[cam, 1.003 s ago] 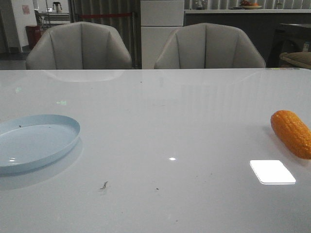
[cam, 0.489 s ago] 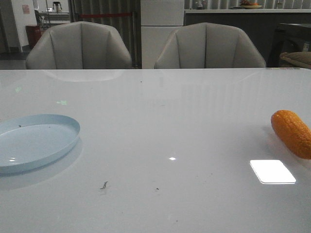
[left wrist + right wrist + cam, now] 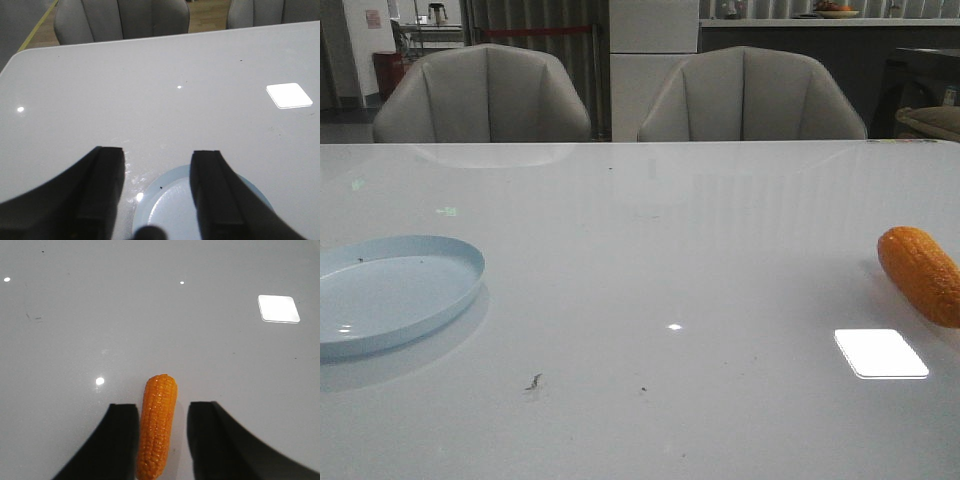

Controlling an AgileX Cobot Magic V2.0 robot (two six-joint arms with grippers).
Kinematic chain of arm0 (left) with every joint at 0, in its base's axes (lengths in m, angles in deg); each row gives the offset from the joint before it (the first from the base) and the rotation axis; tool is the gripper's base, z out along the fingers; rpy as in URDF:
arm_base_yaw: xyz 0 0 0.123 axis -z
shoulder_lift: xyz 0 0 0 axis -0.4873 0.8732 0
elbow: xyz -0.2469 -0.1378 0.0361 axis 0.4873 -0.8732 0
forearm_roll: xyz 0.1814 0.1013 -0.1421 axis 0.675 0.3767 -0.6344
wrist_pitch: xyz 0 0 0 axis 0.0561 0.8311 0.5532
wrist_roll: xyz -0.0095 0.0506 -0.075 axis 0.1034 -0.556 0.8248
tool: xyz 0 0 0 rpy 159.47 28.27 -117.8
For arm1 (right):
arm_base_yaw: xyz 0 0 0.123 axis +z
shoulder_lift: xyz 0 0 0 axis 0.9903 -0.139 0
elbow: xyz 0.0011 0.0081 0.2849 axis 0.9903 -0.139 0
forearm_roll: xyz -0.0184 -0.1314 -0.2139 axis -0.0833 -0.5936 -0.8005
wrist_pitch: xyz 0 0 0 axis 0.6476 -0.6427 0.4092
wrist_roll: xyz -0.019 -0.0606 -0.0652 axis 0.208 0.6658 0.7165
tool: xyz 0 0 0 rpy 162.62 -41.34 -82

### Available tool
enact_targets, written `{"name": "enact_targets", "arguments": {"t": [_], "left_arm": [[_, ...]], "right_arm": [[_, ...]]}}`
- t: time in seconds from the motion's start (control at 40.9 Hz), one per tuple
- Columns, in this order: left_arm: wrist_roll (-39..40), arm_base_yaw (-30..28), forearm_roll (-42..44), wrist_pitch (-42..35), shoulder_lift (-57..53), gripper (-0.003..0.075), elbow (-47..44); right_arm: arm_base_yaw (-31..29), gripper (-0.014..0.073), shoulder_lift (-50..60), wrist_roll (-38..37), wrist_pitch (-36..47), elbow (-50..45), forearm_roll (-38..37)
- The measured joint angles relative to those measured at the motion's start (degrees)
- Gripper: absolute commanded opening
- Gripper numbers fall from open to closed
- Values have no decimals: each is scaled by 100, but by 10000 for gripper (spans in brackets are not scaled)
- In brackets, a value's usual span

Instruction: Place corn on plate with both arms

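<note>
You have the corn (image 3: 920, 275) lying flat on the desk (image 3: 660, 260) far to the right of the plate (image 3: 390, 295), well apart from it, with its rounded end pointing back toward the chairs (image 3: 485, 95). That gap is probably why both arms are called for: judging from the layout, the right arm picks up and the left one, on the plate's side, would take over.

In the right wrist view your right pincer (image 3: 162, 440) hangs over the corn (image 3: 157, 427) with its dark fingers (image 3: 122, 440) spread, one on either side of the cob and aligned along its length — a sensible setup, since closing across the narrow width should seat the pads on the kernel rows. The fingers do not touch the cob yet; a sliver of desk shows on each side.

The left pincer (image 3: 157, 192) is likewise spread and empty, hanging above the plate (image 3: 175, 210), whose rim peeks out between the fingers (image 3: 105, 190).

The cob is orange-yellow, bumpy with rows of kernels and tapered — the texture should give the pads some bite, though its round body could roll on the glossy desk if nudged unevenly. The plate is pale blue, round and shallow with a low raised rim, so the corn will likely settle inside only if laid down gently. The desk itself is smooth, white and reflective, showing bright glare patches and a few dark specks.
</note>
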Motion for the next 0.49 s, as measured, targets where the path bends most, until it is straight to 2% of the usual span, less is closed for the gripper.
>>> {"name": "enact_targets", "arguments": {"t": [0.318,0.489], "left_arm": [[0,-171,-126,128,136,479,72],[0,-683,-330,1185,810,479,875]], "right_arm": [[0,488,-36,0,0,0,0],[0,488,-36,0,0,0,0]]}}
